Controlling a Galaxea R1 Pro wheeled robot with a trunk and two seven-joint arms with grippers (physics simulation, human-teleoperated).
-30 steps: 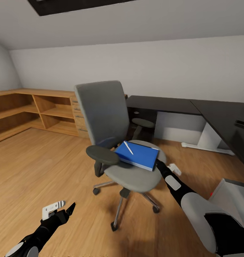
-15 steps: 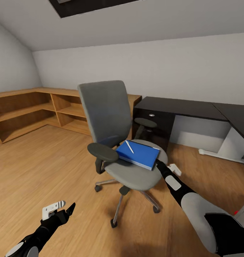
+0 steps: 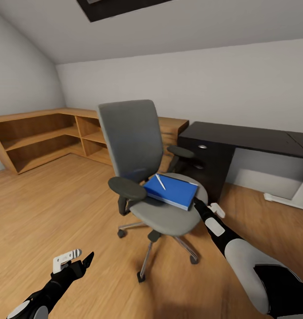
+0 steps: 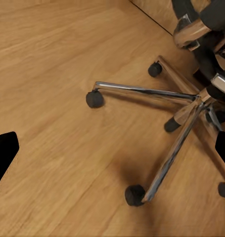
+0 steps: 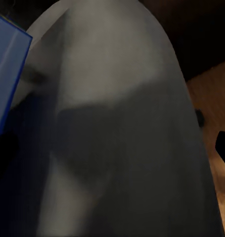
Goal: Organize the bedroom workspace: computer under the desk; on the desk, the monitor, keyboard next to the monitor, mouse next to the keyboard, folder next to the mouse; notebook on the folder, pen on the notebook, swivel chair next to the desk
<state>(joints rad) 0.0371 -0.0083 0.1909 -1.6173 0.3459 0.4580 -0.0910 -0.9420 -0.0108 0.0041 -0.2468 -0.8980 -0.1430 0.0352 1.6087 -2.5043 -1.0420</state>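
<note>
The swivel chair (image 3: 129,137) stands in the middle of the wood floor, its grey seat (image 5: 117,123) facing me. On the seat lies the blue folder (image 3: 171,191) (image 5: 6,59) with the white pen (image 3: 160,182) on top of it. My right gripper (image 3: 197,203) (image 5: 112,148) straddles the seat's near right rim beside the folder's corner and is wide open. My left gripper (image 3: 76,259) (image 4: 112,153) hangs open low over the floor, left of the chrome star base (image 4: 181,98). The black desk (image 3: 240,135) stands behind the chair. Notebook, computer, monitor, keyboard and mouse are out of view.
Light-wood shelving (image 3: 45,137) runs along the left and back walls under the sloped ceiling. The desk's black drawer unit (image 3: 204,164) stands close behind the chair's right armrest. A white desk leg (image 3: 302,195) shows at the far right. Open wood floor (image 3: 58,199) lies to the left.
The camera has swung left, so desk and shelving slid right in the picture. Chair, folder, pen and both grippers keep their places in the view; the chair travels with my right gripper.
</note>
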